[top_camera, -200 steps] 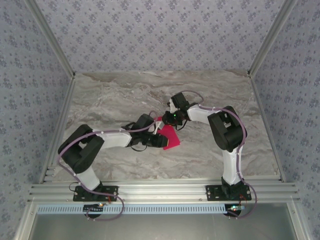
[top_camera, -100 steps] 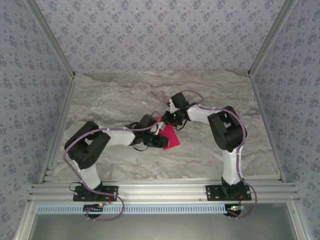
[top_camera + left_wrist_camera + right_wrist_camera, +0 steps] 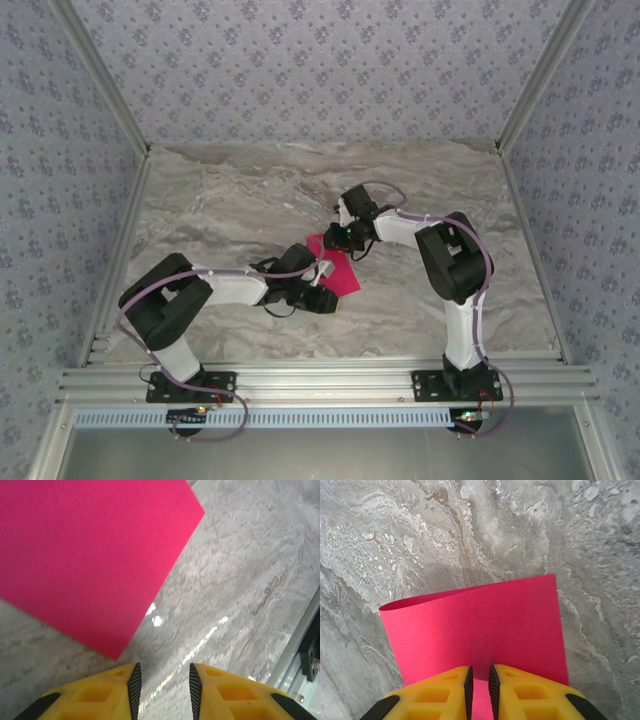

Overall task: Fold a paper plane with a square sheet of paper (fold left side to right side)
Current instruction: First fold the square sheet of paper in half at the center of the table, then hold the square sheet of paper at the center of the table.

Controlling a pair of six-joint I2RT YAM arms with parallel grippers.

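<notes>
The magenta square sheet of paper [image 3: 340, 272] lies near the middle of the marble table [image 3: 220, 190]. The right end effector [image 3: 480, 682] sits at the sheet's 12 o'clock edge, its yellow fingers [image 3: 440, 695] nearly together with the paper beneath them. In the right wrist view the sheet's edge toward 9 o'clock curls up in a soft bend. The left end effector [image 3: 162, 682] hovers at the sheet's 7 o'clock corner, fingers apart, with only bare table between them.
</notes>
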